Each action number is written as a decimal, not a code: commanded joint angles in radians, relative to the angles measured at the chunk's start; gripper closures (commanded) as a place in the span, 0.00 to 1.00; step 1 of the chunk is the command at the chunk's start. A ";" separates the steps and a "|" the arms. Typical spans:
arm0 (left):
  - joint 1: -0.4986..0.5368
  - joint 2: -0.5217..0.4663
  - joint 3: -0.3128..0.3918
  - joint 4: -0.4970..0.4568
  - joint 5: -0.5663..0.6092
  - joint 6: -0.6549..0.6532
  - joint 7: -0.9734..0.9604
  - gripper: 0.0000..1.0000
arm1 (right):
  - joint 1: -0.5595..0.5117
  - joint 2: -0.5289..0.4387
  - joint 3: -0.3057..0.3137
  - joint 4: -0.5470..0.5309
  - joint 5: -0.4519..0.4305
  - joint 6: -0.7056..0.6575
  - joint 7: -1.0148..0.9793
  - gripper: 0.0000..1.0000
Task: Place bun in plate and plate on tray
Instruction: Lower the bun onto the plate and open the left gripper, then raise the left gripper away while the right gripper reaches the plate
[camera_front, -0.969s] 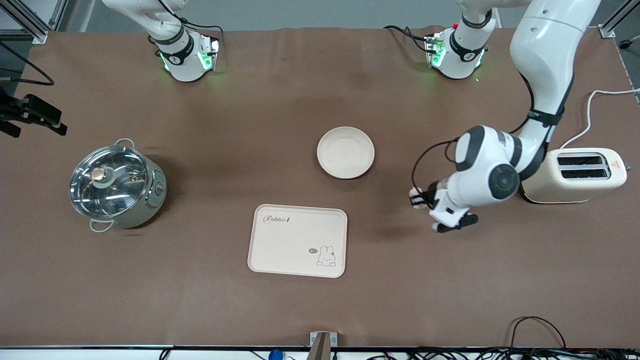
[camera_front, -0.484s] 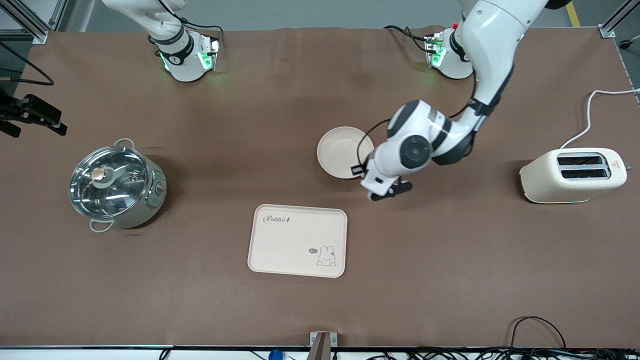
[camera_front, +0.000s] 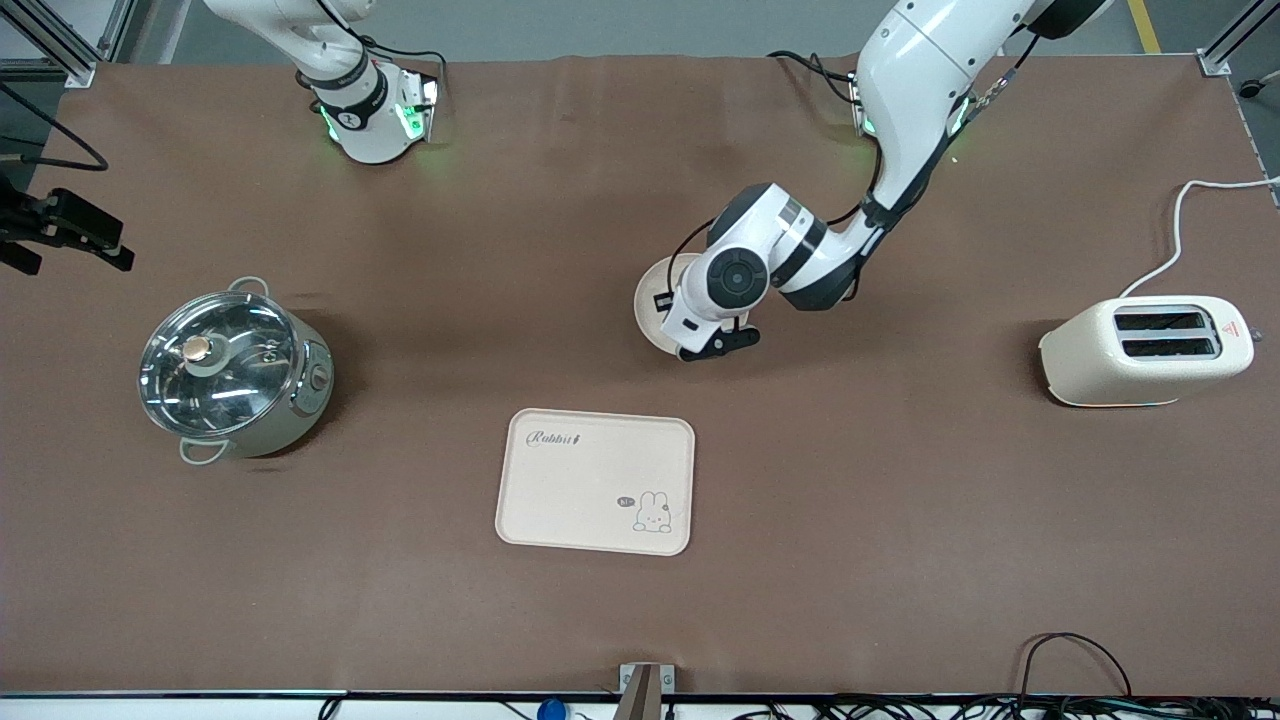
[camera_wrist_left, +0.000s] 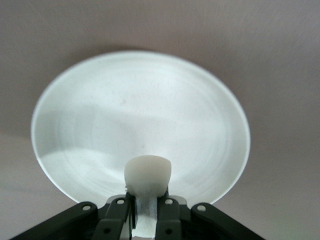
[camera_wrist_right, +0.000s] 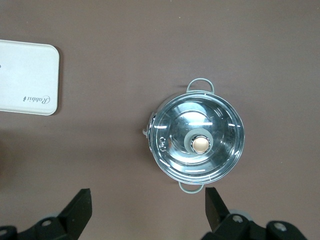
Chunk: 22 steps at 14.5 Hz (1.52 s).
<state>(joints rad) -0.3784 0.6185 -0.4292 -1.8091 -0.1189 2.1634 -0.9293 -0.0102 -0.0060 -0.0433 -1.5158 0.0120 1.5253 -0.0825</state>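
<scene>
Brown table (camera_front: 900, 520), bun (camera_wrist_left: 147, 173) over plate (camera_wrist_left: 100, 125)

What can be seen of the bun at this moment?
The bun is a small off-white, rounded lump with a smooth, matte, dough-like surface. It is pinched between the fingers of the left gripper, with its rounded end sticking out past the fingertips. It hangs in the air over the round cream plate, near the plate's middle, and does not touch it. In the front view the left arm's wrist hides it.
</scene>
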 joint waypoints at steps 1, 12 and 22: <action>-0.017 0.007 0.009 0.004 0.036 0.006 -0.009 0.44 | -0.016 -0.003 0.011 -0.004 0.002 -0.002 -0.011 0.00; 0.084 -0.111 0.009 0.321 0.126 -0.415 0.004 0.00 | 0.157 0.173 0.017 -0.018 0.219 0.036 0.165 0.00; 0.398 -0.342 0.001 0.433 0.337 -0.522 0.464 0.00 | 0.593 0.501 0.017 -0.311 0.528 0.812 0.501 0.00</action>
<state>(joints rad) -0.0125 0.3424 -0.4161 -1.3627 0.1865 1.6549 -0.5267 0.5219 0.4631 -0.0139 -1.7881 0.4761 2.2282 0.4009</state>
